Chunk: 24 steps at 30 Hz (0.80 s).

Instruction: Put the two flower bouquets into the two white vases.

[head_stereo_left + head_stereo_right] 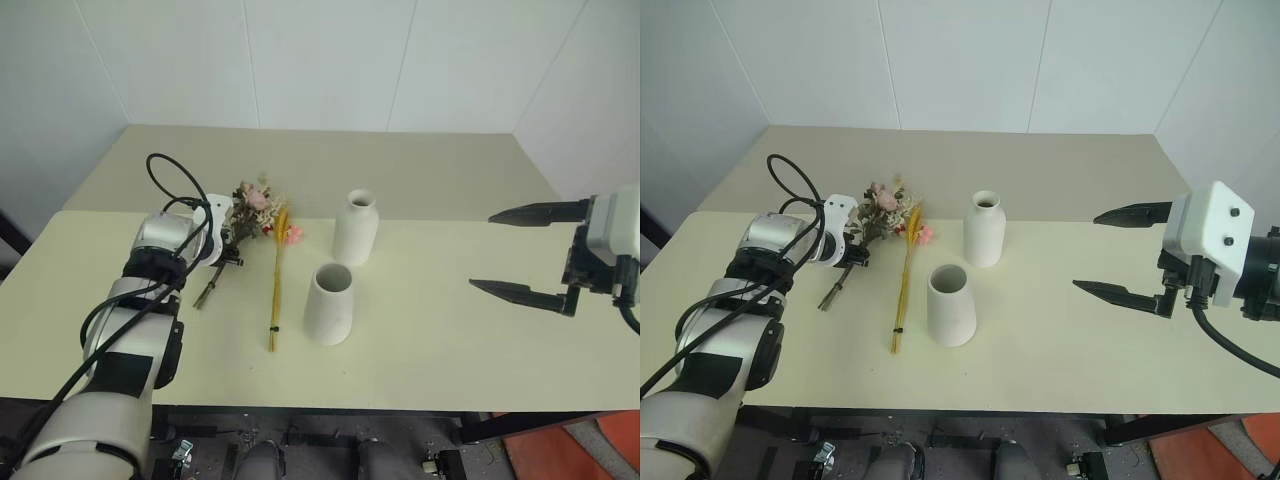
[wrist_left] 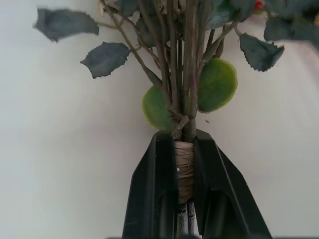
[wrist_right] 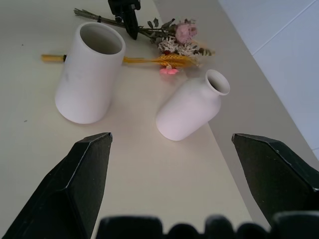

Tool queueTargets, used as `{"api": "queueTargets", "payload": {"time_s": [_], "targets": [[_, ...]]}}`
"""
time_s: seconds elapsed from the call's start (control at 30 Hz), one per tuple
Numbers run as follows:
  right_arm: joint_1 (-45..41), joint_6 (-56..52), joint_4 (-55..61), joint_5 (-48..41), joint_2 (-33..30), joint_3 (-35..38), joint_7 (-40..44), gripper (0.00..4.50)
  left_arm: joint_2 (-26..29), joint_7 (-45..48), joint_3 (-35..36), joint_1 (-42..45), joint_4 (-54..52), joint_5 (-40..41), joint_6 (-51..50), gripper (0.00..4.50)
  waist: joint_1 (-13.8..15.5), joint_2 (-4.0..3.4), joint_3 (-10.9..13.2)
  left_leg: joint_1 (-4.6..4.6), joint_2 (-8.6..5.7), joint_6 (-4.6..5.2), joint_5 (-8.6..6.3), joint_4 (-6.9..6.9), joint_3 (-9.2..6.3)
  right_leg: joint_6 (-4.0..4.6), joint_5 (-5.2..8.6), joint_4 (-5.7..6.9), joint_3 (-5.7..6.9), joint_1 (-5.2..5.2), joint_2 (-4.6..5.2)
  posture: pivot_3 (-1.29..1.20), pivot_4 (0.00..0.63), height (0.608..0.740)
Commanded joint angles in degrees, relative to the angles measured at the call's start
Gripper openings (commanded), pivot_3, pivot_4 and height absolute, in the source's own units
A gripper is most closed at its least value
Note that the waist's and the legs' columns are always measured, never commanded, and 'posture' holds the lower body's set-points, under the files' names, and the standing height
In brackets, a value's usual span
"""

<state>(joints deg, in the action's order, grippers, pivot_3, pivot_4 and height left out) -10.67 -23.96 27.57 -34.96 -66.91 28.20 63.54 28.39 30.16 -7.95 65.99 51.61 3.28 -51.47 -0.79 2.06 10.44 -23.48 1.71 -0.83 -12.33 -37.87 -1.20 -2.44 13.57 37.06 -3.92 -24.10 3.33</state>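
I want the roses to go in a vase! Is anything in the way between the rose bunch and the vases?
Yes. The slim orange-stalked bouquet lies on the table between the rose bouquet, gripped by the left gripper, and both white vases, the cone vase and the bottle vase.

Cream table [image 1: 450, 340] w/ white walls [image 1: 330, 60] behind; orange-red floor patch [image 1: 585, 450] at near right.

Rose bouquet [image 1: 872, 215] lies flat toward the table's left edge, taped stems nearest the front edge, slim orange-yellow bouquet [image 1: 905, 280] flat just beside it — both white vases upright mid-table: cone vase [image 1: 950, 305] nearer the front, bottle vase [image 1: 983, 229] just behind.
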Motion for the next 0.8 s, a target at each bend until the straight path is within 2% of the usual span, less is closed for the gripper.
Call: {"api": "queueTargets", "payload": {"time_s": [0.03,0.13,0.27,0.33,0.43,0.5,0.63,0.8], "targets": [[-0.1,-0.4,0.3,0.0,-0.2,3.4,-0.3,4.5,-0.8,-5.9,3.2,1.4,-4.1,-1.3,6.7,0.13,0.0,0.01,0.0,-0.01,0.0,0.0,0.0,0.0,0.0,0.0,0.0,0.0,0.0,0.0,0.0,0.0,0.15,0.74],[0.8,-0.4,0.1,0.5,-0.2,4.3,-0.2,4.5,-3.5,-14.6,11.7,1.5,-8.1,2.1,20.0,0.13,0.2,0.03,0.0,-0.1,0.01,0.0,0.0,-0.01,-0.03,0.01,-0.02,-0.01,0.01,-0.07,0.04,0.0,0.15,0.74],[1.6,-0.5,0.1,0.7,0.2,5.2,-0.6,4.5,-8.7,-21.1,24.6,6.6,-4.5,10.8,32.9,0.13,0.5,0.05,0.0,-0.22,-0.02,0.0,0.0,-0.08,-0.04,-0.06,-0.11,-0.03,0.03,-0.1,0.09,0.0,0.15,0.74],[2.1,-0.4,0.4,1.0,0.8,5.6,-1.4,4.5,-11.5,-18.1,28.8,8.1,-2.9,15.6,37.4,0.13,0.6,0.04,0.0,-0.22,-0.05,0.0,0.0,-0.1,-0.02,-0.08,-0.13,-0.07,0.03,-0.07,0.11,0.0,0.15,0.74],[3.0,-0.2,1.4,1.1,1.9,6.1,-2.2,4.5,-14.8,-14.8,29.5,9.6,0.5,16.5,46.2,0.13,0.6,0.03,0.0,-0.15,-0.07,0.0,0.0,-0.1,0.0,-0.09,-0.13,-0.06,0.01,-0.02,0.12,0.0,0.15,0.74],[3.9,-0.5,2.8,1.1,2.8,6.6,-2.9,4.5,-17.0,-12.9,32.9,11.5,3.6,20.0,50.7,0.13,0.7,0.04,0.0,-0.03,-0.09,0.0,0.0,-0.09,0.0,-0.09,-0.13,-0.05,0.01,0.07,0.11,0.0,0.15,0.74],[6.5,-1.7,6.0,0.6,4.5,9.7,-4.5,4.5,-21.2,-5.6,37.9,15.4,9.0,26.8,53.8,0.13,0.6,0.06,0.0,-0.13,-0.1,-0.01,0.01,-0.1,0.0,-0.1,-0.13,-0.06,0.01,-0.01,0.1,0.0,0.15,0.74],[10.1,-3.9,10.2,0.4,6.1,14.3,-5.9,4.5,-24.1,-0.2,40.3,18.6,13.6,30.1,55.3,0.13,0.8,0.07,0.0,-0.23,-0.14,-0.01,0.01,-0.1,-0.04,-0.12,-0.14,-0.12,0.02,-0.03,0.11,0.0,0.15,0.74]]}}
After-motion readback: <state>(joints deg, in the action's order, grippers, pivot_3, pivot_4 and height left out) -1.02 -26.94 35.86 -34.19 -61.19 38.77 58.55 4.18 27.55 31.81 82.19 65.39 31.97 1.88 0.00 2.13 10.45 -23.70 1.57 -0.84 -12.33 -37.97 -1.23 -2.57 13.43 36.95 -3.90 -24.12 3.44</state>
